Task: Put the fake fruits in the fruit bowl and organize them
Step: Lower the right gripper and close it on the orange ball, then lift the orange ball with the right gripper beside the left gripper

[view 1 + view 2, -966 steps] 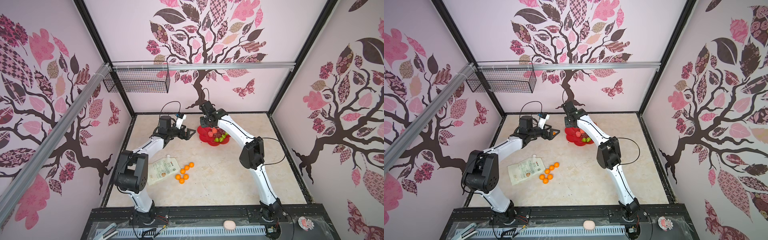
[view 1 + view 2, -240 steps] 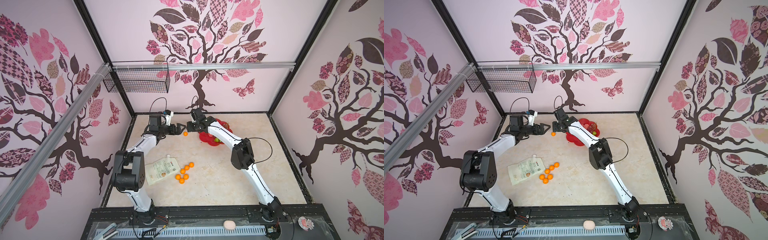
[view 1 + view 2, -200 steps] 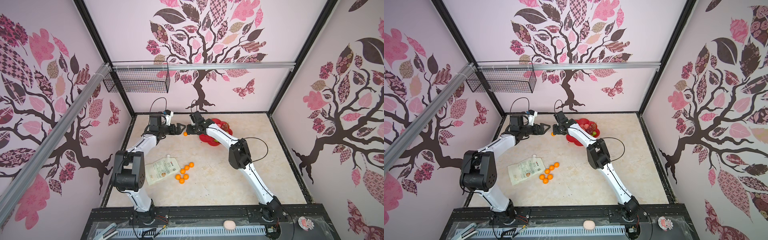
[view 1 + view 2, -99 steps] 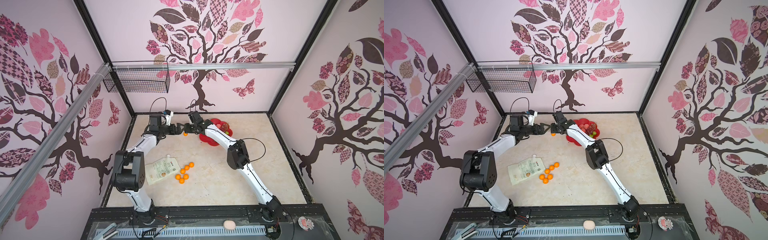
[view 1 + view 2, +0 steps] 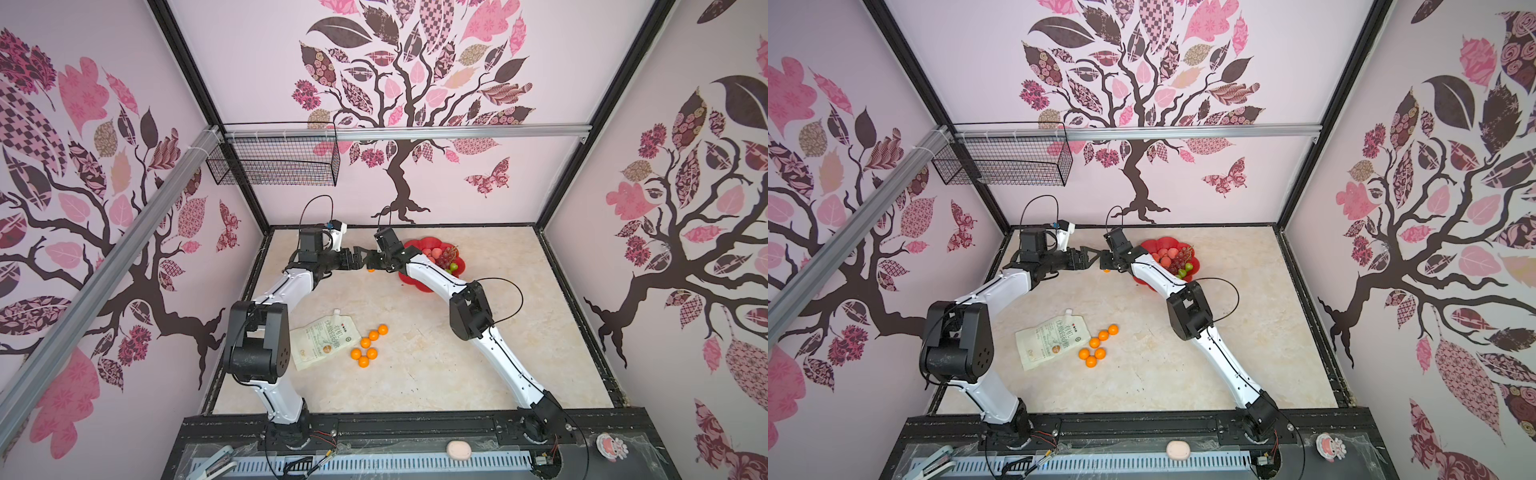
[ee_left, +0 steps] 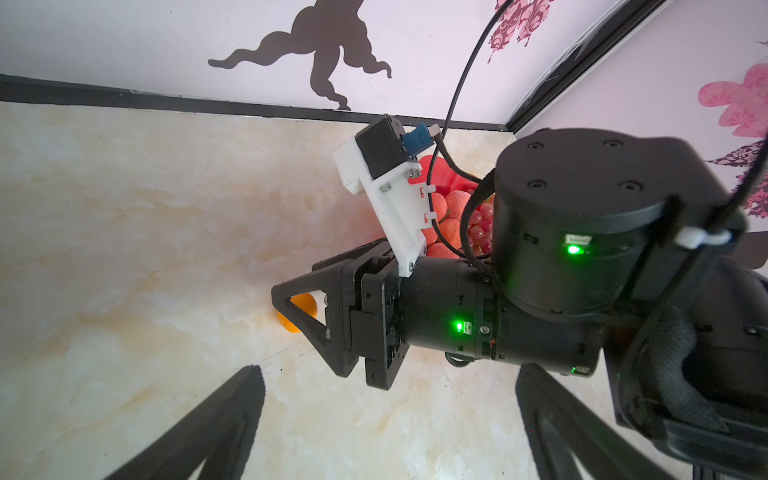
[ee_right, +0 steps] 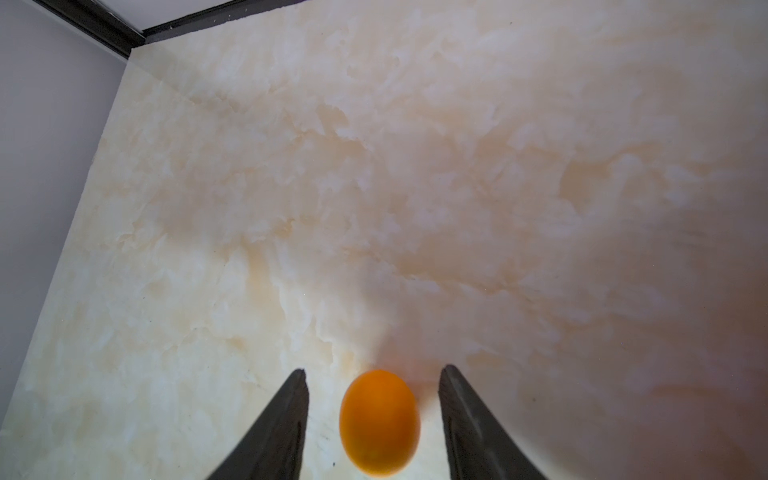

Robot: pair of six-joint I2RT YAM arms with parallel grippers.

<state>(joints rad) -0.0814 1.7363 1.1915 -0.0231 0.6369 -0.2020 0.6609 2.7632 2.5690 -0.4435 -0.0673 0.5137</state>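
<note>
A loose orange (image 7: 379, 422) lies on the marble floor between the fingers of my right gripper (image 7: 374, 386), which is open with a gap on each side of the fruit. Both top views show this orange (image 5: 370, 270) (image 5: 1106, 270) under the right gripper (image 5: 371, 265), left of the red fruit bowl (image 5: 415, 243) (image 5: 1165, 241). The bowl holds peaches (image 5: 434, 252), grapes (image 5: 446, 257) and several small green fruits (image 5: 455, 267). My left gripper (image 5: 356, 262) (image 6: 386, 424) is open and empty, facing the right one tip to tip. Several more oranges (image 5: 368, 343) lie at the front.
A flat white pouch (image 5: 322, 340) lies beside the front oranges. A black wire basket (image 5: 274, 166) hangs on the back left wall. The right arm's forearm (image 5: 432, 278) passes over the bowl's near side. The back wall stands close behind both grippers.
Over the last second my right gripper has slid left until its fingers straddle the loose orange. The left arm and the orange have stayed put.
</note>
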